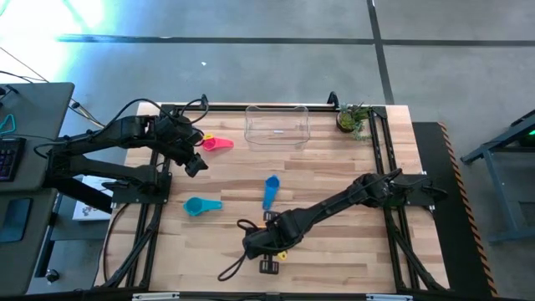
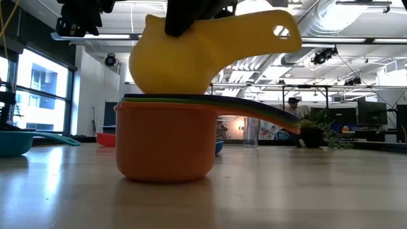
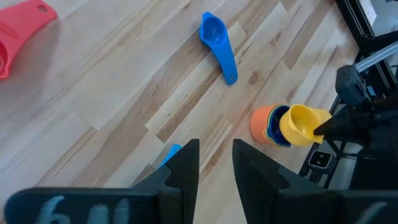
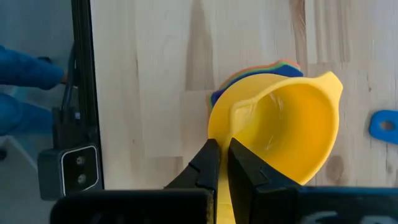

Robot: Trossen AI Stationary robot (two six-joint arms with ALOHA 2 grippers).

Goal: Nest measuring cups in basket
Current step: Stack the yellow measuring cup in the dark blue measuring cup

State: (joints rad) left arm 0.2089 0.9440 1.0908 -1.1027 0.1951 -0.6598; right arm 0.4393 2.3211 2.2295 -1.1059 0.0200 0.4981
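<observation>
I'm pinching the yellow cup (image 4: 280, 130) in the right gripper (image 4: 224, 163) over the orange stack (image 2: 165, 143) | left gripper (image 3: 215, 163) spread, idle | pink (image 1: 219, 144), blue (image 1: 271, 191), teal (image 1: 201, 206) cups loose | basket (image 1: 277, 127) unfilled

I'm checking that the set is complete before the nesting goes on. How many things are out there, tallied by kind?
Single loose cups: 3 (pink cup, blue cup, teal cup)
Cups nested in the stack: 3
Yellow cup in the right end effector: 1
Basket: 1
Potted plant: 1
Total: 9
</observation>
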